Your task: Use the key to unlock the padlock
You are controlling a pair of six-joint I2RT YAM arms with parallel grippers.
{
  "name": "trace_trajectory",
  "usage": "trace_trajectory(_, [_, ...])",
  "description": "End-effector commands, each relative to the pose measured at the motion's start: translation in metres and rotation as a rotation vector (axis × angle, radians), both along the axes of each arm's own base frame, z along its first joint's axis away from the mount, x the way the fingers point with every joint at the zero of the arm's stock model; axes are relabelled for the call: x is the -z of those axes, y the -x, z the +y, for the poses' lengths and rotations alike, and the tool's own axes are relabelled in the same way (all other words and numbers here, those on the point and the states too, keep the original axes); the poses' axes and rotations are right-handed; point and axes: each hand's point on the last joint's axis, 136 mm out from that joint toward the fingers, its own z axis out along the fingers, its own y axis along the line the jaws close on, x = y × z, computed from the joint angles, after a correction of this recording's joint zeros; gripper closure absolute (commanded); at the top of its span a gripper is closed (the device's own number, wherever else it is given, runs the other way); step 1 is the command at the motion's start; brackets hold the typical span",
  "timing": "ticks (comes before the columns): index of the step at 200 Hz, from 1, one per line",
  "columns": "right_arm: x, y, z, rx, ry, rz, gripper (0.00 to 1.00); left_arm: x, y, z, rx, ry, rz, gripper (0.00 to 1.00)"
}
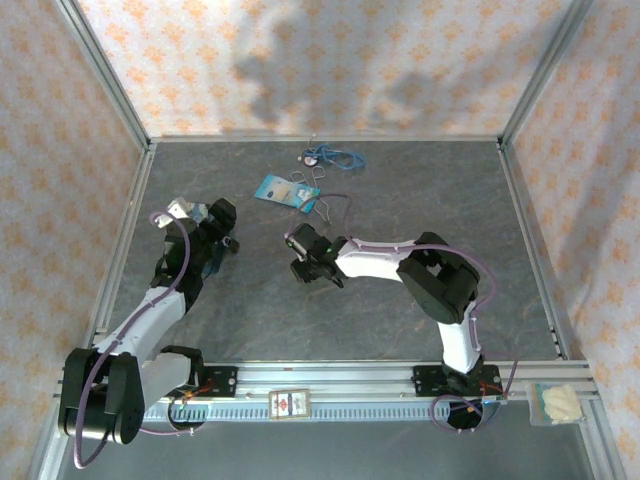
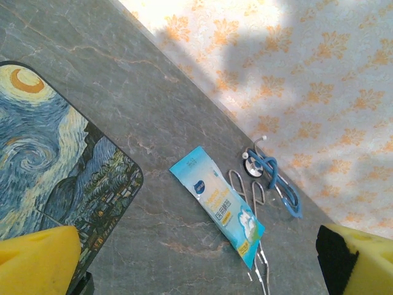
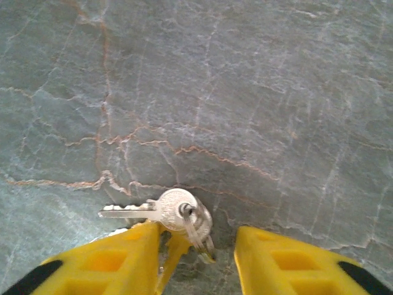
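While the right gripper [image 3: 206, 236] hangs low over the grey, veined stone-look table [image 3: 258, 92], its yellow jaws stand apart and clamp nothing. The small silvery metal key [image 3: 161, 210] lies flat on the table. In the right wrist view its blade points left and its round head sits at the tip of the left-hand finger. Its thin wire ring [image 3: 198, 226] lies in the gap between the fingers. The left gripper [image 2: 196, 243] is spread wide over the corner of a blue box painted with a swirling starry night [image 2: 55, 166]. Beyond it lie a blue-and-white foil packet [image 2: 216, 209] and a blue cord with a round metal piece [image 2: 273, 178].
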Motion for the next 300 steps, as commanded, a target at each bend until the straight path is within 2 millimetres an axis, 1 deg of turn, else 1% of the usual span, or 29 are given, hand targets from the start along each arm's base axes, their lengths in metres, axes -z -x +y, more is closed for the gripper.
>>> trace_trajectory(1, [0.026, -0.007, -0.008, 0.053, 0.044, -0.001, 0.73, -0.005, 0.000, 0.001, -0.003, 0.019, -0.029, 0.01])
trace_trajectory(11, [0.027, -0.005, -0.009, 0.058, 0.040, 0.004, 0.80, -0.004, 0.000, -0.001, 0.006, 0.028, -0.028, 0.01])
trace_trajectory(25, [0.026, -0.003, -0.010, 0.062, 0.039, 0.012, 0.87, -0.004, -0.001, -0.003, 0.015, 0.041, -0.030, 0.01])
trace_trajectory(45, [0.025, 0.001, -0.019, 0.084, 0.052, 0.016, 0.98, -0.006, -0.001, -0.008, 0.036, 0.059, -0.035, 0.01])
trace_trajectory(52, [0.024, 0.004, -0.023, 0.090, 0.052, 0.020, 1.00, -0.006, -0.001, -0.010, 0.044, 0.064, -0.037, 0.01])
trace_trajectory(74, [0.021, 0.015, -0.033, 0.115, 0.025, 0.059, 1.00, -0.013, 0.000, -0.022, 0.088, 0.081, -0.067, 0.01])
trace_trajectory(102, [0.013, 0.026, -0.044, 0.173, -0.070, 0.144, 1.00, -0.016, -0.001, -0.037, 0.136, 0.091, -0.084, 0.01])
trace_trajectory(136, [0.016, 0.045, -0.068, 0.232, -0.074, 0.212, 1.00, -0.015, -0.003, -0.050, 0.180, 0.099, -0.079, 0.01])
trace_trajectory(148, [0.015, 0.052, -0.074, 0.236, -0.084, 0.224, 0.91, -0.013, -0.004, -0.052, 0.185, 0.099, -0.073, 0.01])
trace_trajectory(160, [0.006, 0.053, -0.077, 0.239, -0.101, 0.201, 0.77, -0.013, -0.004, -0.052, 0.181, 0.103, -0.075, 0.01])
trace_trajectory(167, [-0.002, 0.050, -0.078, 0.240, -0.109, 0.175, 0.70, -0.013, -0.004, -0.052, 0.178, 0.105, -0.076, 0.01])
trace_trajectory(178, [-0.015, 0.043, -0.079, 0.236, -0.113, 0.123, 0.61, -0.014, -0.005, -0.052, 0.174, 0.107, -0.079, 0.01])
trace_trajectory(191, [-0.027, 0.034, -0.075, 0.211, -0.109, 0.077, 0.55, -0.015, -0.006, -0.051, 0.168, 0.109, -0.081, 0.01])
trace_trajectory(206, [-0.034, 0.024, -0.068, 0.179, -0.088, 0.042, 0.54, -0.017, -0.008, -0.052, 0.170, 0.109, -0.085, 0.01])
trace_trajectory(224, [-0.026, 0.014, -0.066, 0.164, -0.026, 0.023, 0.54, -0.019, -0.008, -0.053, 0.175, 0.105, -0.081, 0.01])
trace_trajectory(236, [-0.020, 0.011, -0.066, 0.150, 0.004, 0.021, 0.54, -0.018, -0.006, -0.052, 0.172, 0.100, -0.076, 0.01])
trace_trajectory(277, [-0.007, 0.018, -0.062, 0.121, 0.040, 0.035, 0.54, -0.016, 0.000, -0.044, 0.133, 0.093, -0.080, 0.01])
trace_trajectory(300, [0.004, 0.024, -0.069, 0.143, 0.080, 0.047, 0.54, -0.018, 0.000, -0.042, 0.123, 0.099, -0.090, 0.01])
